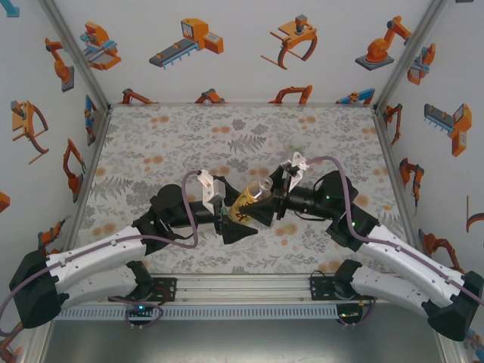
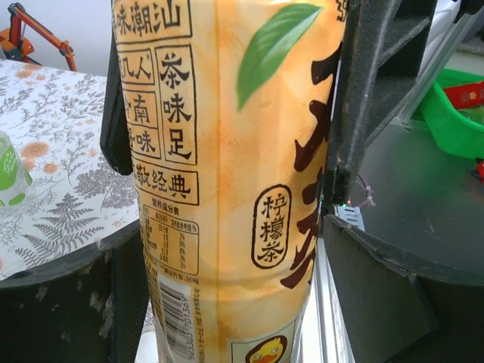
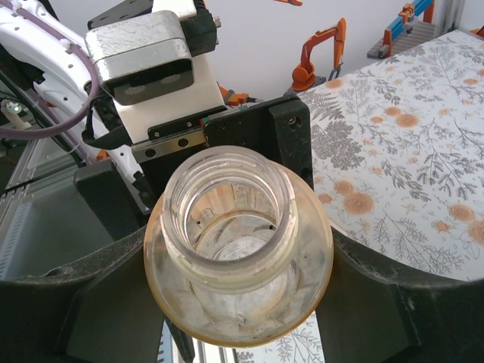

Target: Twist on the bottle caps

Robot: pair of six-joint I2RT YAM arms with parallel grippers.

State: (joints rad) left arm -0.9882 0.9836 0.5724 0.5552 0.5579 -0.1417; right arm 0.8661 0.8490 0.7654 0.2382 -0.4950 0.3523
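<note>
Left gripper (image 2: 234, 136), jaws partly open and closing around the amber tea bottle (image 2: 219, 249), does not yet grip its labelled body. Right gripper (image 3: 238, 295), likewise half-spread, clasps the shoulder just beneath the bottle mouth (image 3: 227, 200). The mouth, directly between the right fingers, stands bare, with no cap seated. Where the bottle caps lie cannot be told. Judged so, capping has not begun: fetching, seating and turning each cap remain.

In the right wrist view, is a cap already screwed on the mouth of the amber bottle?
No, the amber bottle has a bare open mouth, and one looks straight down through its neck into the inside.
</note>
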